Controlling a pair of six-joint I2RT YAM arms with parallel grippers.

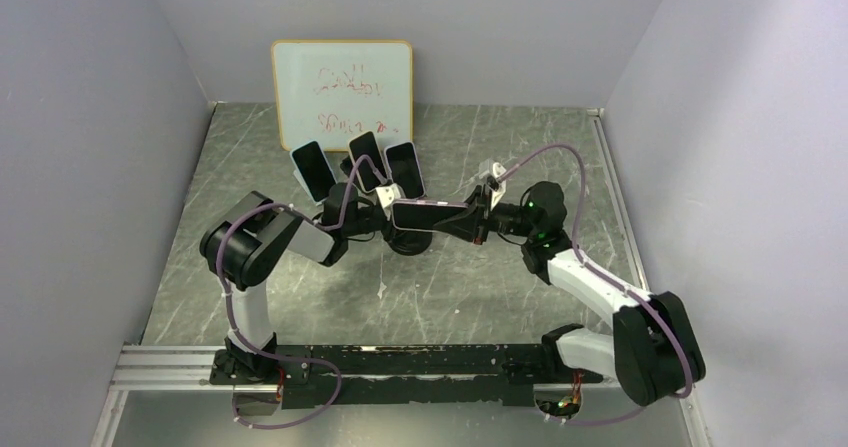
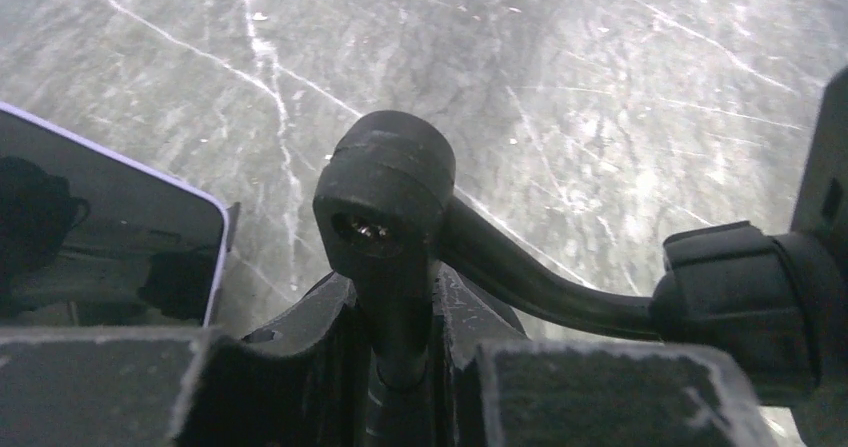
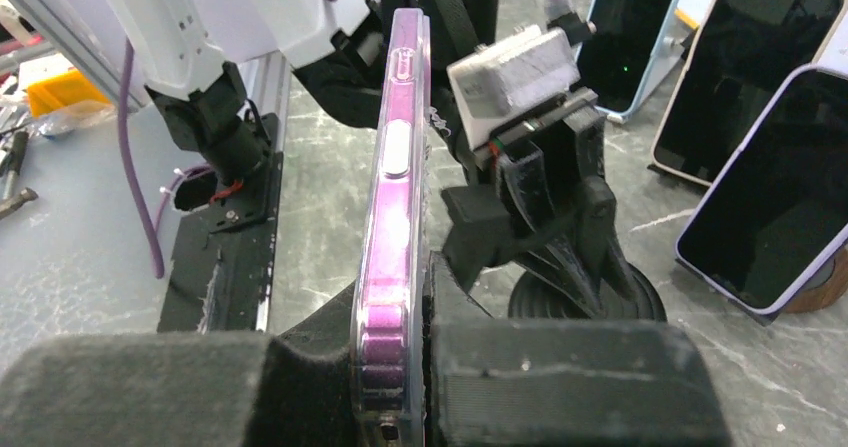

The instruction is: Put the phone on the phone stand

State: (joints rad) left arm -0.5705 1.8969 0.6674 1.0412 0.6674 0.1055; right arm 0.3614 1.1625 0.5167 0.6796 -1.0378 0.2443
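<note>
The phone, in a purple clear case, hangs level above the table, and my right gripper is shut on its right end. In the right wrist view the phone stands edge-on between the two pads. The black phone stand sits under it on a round base. My left gripper is shut on the stand's upright stem, just below its knob. A curved arm runs right from the stem to a thick collar.
Three other phones lean on holders at the back, in front of a small whiteboard. Grey walls close in the table on the left, back and right. A black rail carries both arm bases at the near edge.
</note>
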